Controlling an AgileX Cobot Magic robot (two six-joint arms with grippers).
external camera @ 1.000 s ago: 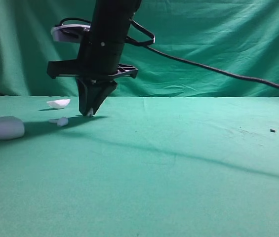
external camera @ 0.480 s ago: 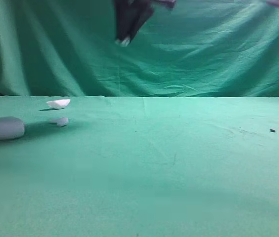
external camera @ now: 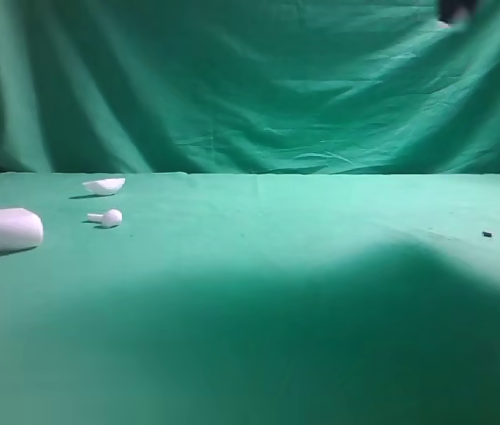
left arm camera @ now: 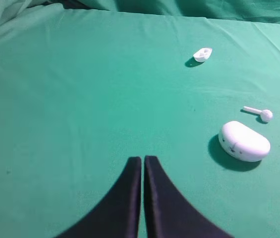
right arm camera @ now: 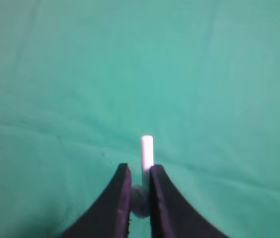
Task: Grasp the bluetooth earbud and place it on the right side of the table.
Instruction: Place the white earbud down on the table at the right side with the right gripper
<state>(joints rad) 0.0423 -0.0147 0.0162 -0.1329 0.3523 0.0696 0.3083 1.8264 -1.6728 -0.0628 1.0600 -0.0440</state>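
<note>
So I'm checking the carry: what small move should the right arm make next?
Probably lower toward the right side of the table. The right gripper is shut on the bluetooth earbud, stem poking out between the fingers, high above bare green cloth.

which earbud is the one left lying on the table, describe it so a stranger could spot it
Start at the left end of the green table, where a large white oval case lies. Just right of it, apart, lies the earbud, with a shallow white lid behind. It is the smallest: a round bulb on a short stem.
</note>
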